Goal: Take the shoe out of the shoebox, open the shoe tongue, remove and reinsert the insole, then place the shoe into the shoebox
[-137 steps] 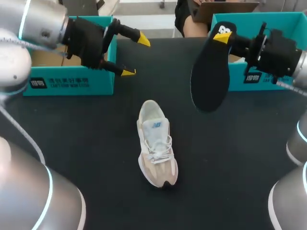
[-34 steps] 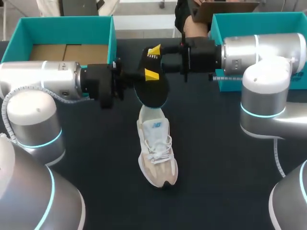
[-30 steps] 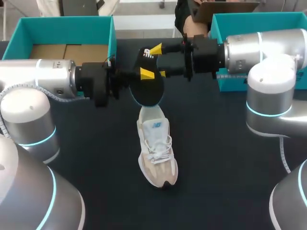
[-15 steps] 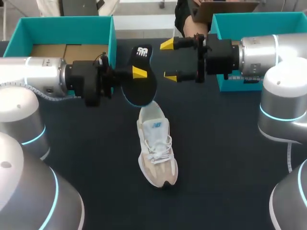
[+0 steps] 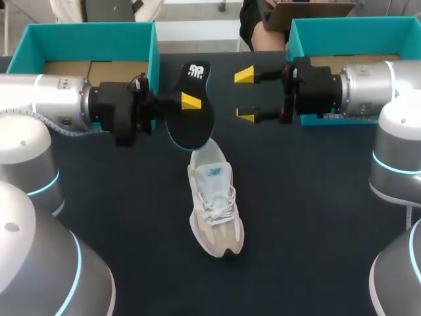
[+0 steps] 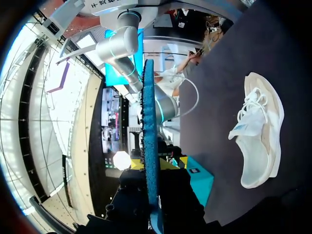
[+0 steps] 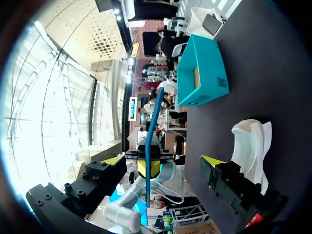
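A black insole (image 5: 195,124) is held flat over the table, its toe end above the shoe. My left gripper (image 5: 189,103) is shut on its edge; in the left wrist view the insole (image 6: 148,122) shows edge-on between the fingers of that gripper (image 6: 150,166). The cream shoe (image 5: 214,197) lies on the dark table below, toe toward the front; it also shows beside the insole as the shoe (image 6: 258,136) and the shoe (image 7: 251,145). My right gripper (image 5: 245,95) stands open, just right of the insole and apart from it. In its own view the right gripper (image 7: 163,162) faces the thin insole (image 7: 151,131).
A teal shoebox (image 5: 141,43) stands at the back left behind my left arm, and a second teal box (image 5: 309,29) at the back right behind my right arm. The left box (image 7: 202,73) shows beyond the shoe in the right wrist view.
My right gripper opened, let go of the insole and drew back to the right. The left gripper took the insole and shifted a little left.
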### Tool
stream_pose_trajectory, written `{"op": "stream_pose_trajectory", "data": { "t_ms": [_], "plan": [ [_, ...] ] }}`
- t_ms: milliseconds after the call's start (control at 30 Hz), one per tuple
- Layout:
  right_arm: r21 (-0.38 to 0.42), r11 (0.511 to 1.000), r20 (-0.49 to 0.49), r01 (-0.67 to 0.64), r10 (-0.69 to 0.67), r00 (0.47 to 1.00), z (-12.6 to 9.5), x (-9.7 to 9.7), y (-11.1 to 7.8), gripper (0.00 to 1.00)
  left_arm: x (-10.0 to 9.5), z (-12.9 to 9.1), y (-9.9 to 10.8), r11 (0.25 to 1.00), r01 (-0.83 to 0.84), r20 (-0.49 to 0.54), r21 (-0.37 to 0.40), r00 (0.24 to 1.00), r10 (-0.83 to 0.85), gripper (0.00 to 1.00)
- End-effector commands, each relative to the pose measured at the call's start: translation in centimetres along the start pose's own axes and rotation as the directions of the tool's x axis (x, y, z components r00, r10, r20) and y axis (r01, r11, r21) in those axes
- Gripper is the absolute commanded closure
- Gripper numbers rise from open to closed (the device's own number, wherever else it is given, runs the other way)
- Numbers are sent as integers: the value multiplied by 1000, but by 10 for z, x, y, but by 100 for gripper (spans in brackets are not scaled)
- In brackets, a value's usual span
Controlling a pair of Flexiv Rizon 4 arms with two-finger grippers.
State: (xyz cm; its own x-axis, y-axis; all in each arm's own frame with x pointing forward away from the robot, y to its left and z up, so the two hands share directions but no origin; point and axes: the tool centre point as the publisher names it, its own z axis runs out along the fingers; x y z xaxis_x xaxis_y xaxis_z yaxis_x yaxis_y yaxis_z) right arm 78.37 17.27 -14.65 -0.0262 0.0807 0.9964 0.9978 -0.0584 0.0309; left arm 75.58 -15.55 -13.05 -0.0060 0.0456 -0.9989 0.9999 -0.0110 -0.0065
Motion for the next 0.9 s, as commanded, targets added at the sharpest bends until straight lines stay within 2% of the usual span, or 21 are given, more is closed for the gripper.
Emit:
{"op": "stream_pose_trajectory", "data": {
  "t_ms": [33,200,233,767,800,833,900],
  "plan": [
    [-6,1000,13,2,-2,1000,-17,1,-11,0,1,0,0,1000,-2,6,-5,1000,2,100],
    [28,1000,21,7,-8,1000,-22,2,-11,0,0,0,-3,1000,-4,0,-4,1000,4,100],
    [10,1000,16,5,-5,1000,-24,2,-10,0,1,0,-4,1000,-6,-1,-9,1000,6,100],
    [10,1000,16,5,-5,1000,-24,2,-10,0,1,-1,-5,1000,-14,-18,-10,1000,14,100],
    [10,1000,16,5,-5,1000,-24,2,-10,0,5,-1,-6,998,63,-71,7,996,-62,100],
    [10,1000,16,5,-5,1000,-24,2,-10,0,6,-2,-7,980,199,-121,-18,972,-199,100],
    [10,1000,16,5,-5,1000,-24,2,-10,0,6,-4,-9,903,427,-196,-57,882,-429,100]
  ]
}}
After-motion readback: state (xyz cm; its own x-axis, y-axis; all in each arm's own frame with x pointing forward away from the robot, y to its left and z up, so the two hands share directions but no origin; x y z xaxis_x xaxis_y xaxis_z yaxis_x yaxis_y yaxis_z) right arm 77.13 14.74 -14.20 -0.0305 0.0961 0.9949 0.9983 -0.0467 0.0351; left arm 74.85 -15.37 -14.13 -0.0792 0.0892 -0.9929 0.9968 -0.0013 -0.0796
